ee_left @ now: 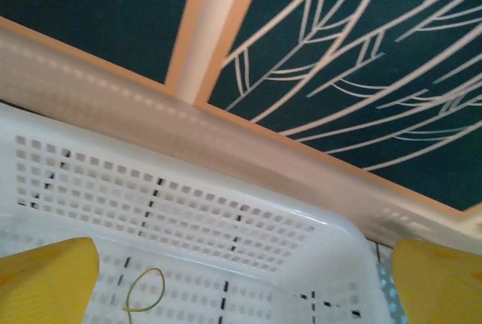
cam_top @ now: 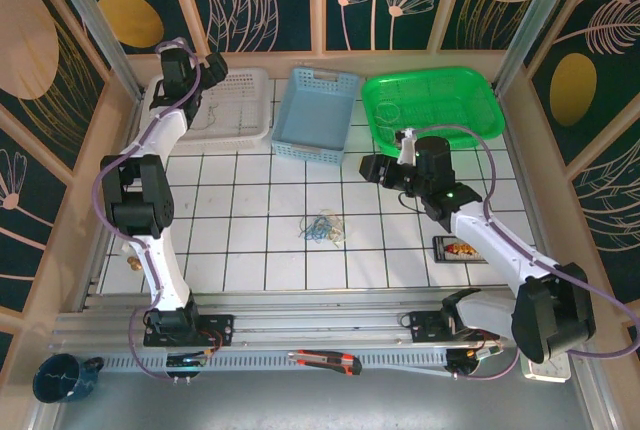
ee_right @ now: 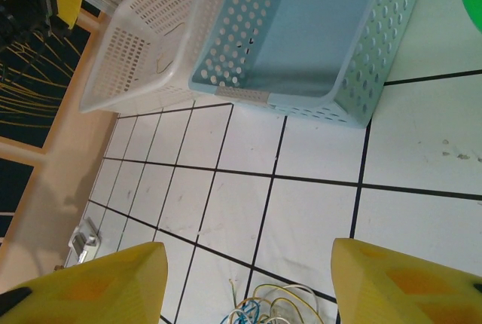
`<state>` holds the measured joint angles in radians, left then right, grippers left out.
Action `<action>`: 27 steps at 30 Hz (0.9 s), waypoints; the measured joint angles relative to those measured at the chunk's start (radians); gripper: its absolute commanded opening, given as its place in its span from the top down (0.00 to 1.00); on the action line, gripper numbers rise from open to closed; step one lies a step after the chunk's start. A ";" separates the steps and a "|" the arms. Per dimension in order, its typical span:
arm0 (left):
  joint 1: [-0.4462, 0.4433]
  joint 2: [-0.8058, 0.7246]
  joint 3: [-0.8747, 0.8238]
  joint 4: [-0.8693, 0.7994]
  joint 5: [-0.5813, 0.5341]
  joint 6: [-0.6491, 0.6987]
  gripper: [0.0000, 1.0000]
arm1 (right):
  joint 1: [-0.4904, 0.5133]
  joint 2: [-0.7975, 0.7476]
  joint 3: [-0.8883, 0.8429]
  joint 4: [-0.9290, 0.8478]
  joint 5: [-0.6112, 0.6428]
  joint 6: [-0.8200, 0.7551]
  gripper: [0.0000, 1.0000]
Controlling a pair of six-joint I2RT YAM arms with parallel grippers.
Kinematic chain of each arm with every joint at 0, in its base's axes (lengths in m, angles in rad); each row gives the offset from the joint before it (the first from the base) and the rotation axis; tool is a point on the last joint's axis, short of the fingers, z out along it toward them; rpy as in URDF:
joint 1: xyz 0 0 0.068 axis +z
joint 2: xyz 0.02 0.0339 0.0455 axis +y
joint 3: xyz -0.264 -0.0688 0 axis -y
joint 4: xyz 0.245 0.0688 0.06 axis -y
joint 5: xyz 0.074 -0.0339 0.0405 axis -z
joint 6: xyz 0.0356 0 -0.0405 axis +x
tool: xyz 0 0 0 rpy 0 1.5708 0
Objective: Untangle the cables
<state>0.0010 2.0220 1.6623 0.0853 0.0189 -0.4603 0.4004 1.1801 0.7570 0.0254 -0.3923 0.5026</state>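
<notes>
Cables (cam_top: 323, 228) are seen tangled mid-desk, toward the near edge. Their blue and yellowish colours are resolved in the right wrist view, just ahead of the right gripper (ee_right: 248, 286), whose fingers are apart and empty. Left gripper (ee_left: 241, 286) is positioned over the white basket (ee_left: 188, 203) at the far-left corner, fingers spread wide. A yellowish wire (ee_left: 143, 298) is seen lying inside, too small to tell from above.

Bright, even light from above falls on the white tiled counter (cam_top: 250, 250); shadows are faint and soft. The overhead picture is crisp. At the left claw (ee_left: 241, 286), the yellow fingers (ee_left: 45, 282) blur close up, and the wall (ee_left: 339, 75) beyond is slightly hazy. The right claw (ee_right: 245, 282) is blurred too; the tiles ahead of it are sharp.
</notes>
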 measured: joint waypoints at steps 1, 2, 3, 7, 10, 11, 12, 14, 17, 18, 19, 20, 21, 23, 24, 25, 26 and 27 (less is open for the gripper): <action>0.000 -0.005 0.000 0.000 0.018 -0.001 0.01 | 0.001 0.000 0.000 0.000 0.000 0.000 0.41; 0.000 -0.011 -0.003 0.000 0.031 -0.005 0.01 | 0.001 0.000 0.000 0.000 0.000 0.000 0.41; 0.000 -0.022 -0.010 0.000 0.044 -0.013 0.01 | 0.001 0.000 -0.001 0.000 0.000 0.000 0.41; 0.000 -0.086 -0.068 0.005 0.103 -0.046 0.01 | 0.009 0.000 -0.015 0.003 0.003 0.000 0.41; 0.000 -0.152 -0.146 0.035 0.164 -0.074 0.01 | 0.035 0.000 -0.035 0.003 0.013 0.000 0.41; 0.000 -0.173 -0.174 0.047 0.183 -0.084 0.01 | 0.047 0.000 -0.039 0.000 0.019 0.000 0.41; -0.002 -0.197 -0.208 0.056 0.205 -0.095 0.01 | 0.060 0.000 -0.043 -0.001 0.027 -0.001 0.41; -0.006 -0.244 -0.275 0.079 0.240 -0.121 0.01 | 0.087 0.000 -0.048 -0.002 0.037 -0.005 0.41; -0.025 -0.315 -0.379 0.103 0.274 -0.153 0.01 | 0.130 0.001 -0.058 -0.005 0.060 -0.008 0.42; -0.037 -0.336 -0.410 0.111 0.281 -0.159 0.01 | 0.142 0.001 -0.063 -0.005 0.064 -0.007 0.42; -0.053 -0.361 -0.446 0.121 0.288 -0.166 0.01 | 0.156 0.001 -0.072 -0.005 0.071 -0.007 0.42; -0.077 -0.389 -0.488 0.135 0.293 -0.175 0.01 | 0.170 0.001 -0.082 -0.004 0.077 -0.006 0.42; -0.097 -0.409 -0.521 0.152 0.301 -0.187 0.01 | 0.183 0.001 -0.094 -0.004 0.080 -0.006 0.43; -0.142 -0.457 -0.613 0.206 0.321 -0.219 0.01 | 0.209 0.001 -0.120 -0.005 0.091 -0.003 0.44; -0.163 -0.480 -0.661 0.237 0.329 -0.238 0.01 | 0.218 0.001 -0.130 -0.006 0.099 -0.002 0.44; -0.183 -0.502 -0.715 0.267 0.338 -0.258 0.01 | 0.228 0.001 -0.139 -0.008 0.107 0.000 0.45; -0.204 -0.524 -0.771 0.295 0.343 -0.281 0.01 | 0.235 0.001 -0.146 -0.008 0.113 0.002 0.46; -0.219 -0.538 -0.811 0.318 0.343 -0.298 0.01 | 0.241 0.001 -0.149 -0.008 0.120 0.002 0.46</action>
<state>-0.2176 1.4837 0.8509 0.4034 0.3622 -0.7582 0.6415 1.1812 0.6079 0.0170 -0.2726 0.5049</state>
